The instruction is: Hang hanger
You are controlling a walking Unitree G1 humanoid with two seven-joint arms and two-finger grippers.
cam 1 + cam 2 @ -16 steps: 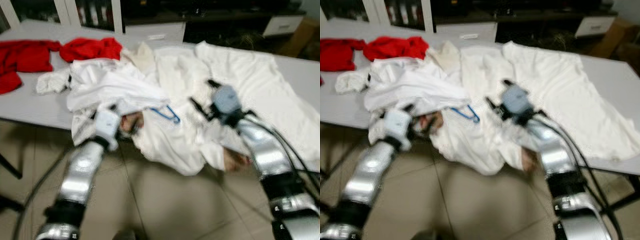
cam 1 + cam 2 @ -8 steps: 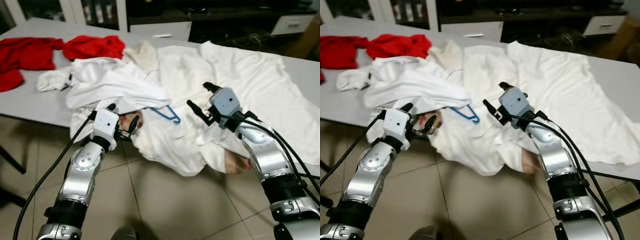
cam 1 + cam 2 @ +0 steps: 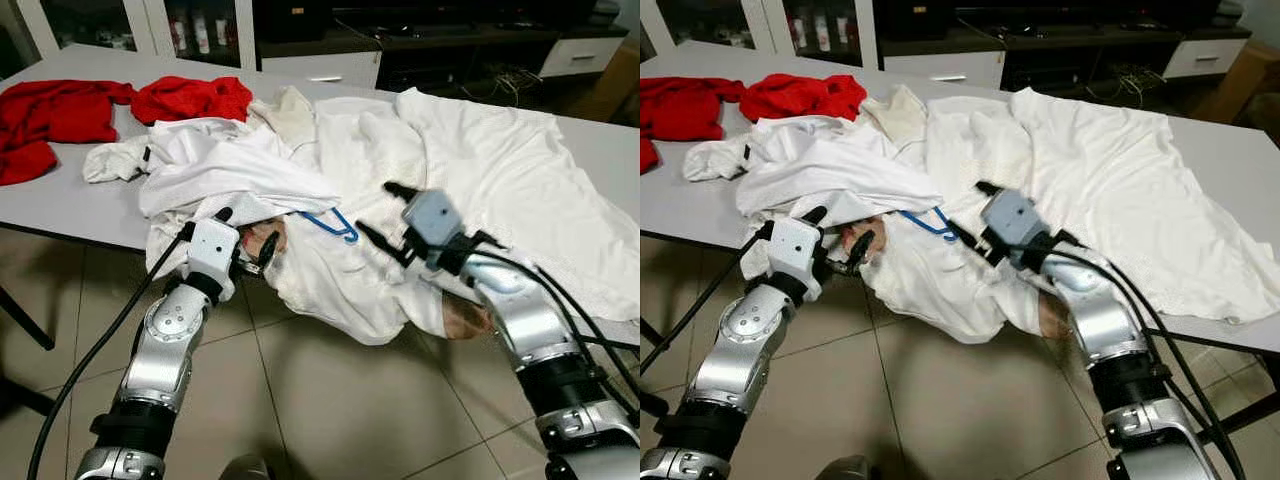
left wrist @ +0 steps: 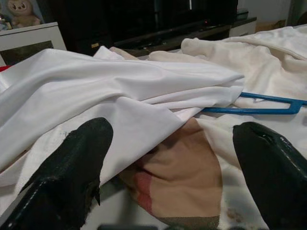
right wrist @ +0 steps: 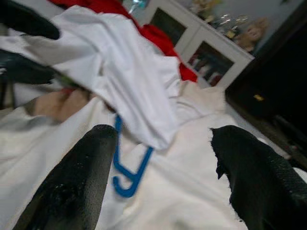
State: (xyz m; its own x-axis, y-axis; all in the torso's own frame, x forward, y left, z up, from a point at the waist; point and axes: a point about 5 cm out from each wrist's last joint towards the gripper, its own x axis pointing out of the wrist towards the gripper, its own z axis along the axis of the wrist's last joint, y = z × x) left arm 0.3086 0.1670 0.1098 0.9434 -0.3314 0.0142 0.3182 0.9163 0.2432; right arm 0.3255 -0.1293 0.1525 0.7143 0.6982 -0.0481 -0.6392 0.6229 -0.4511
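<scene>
A blue hanger [image 3: 331,224] lies on the pile of white clothes [image 3: 300,160], its body tucked under a white garment with only the hook end and a bit of bar showing. In the right wrist view the hanger's hook [image 5: 126,173] sits just ahead of my open right gripper [image 5: 163,136]. That right gripper [image 3: 384,212] hovers a little to the right of the hook. My left gripper [image 3: 249,234] is open at the table's front edge, left of the hanger, facing a tan and red cloth [image 4: 182,177]. The hanger's bar [image 4: 259,108] lies beyond that cloth.
The grey table [image 3: 60,205] carries red garments [image 3: 60,110] at the back left and a spread white sheet [image 3: 500,170] on the right. White cloth hangs over the front edge above the tiled floor [image 3: 330,400]. Glass-door cabinets [image 3: 200,25] stand behind.
My right gripper has moved down and left, closer to the hanger's hook. The left gripper has stayed nearly still. The blur of the earliest frames is gone.
</scene>
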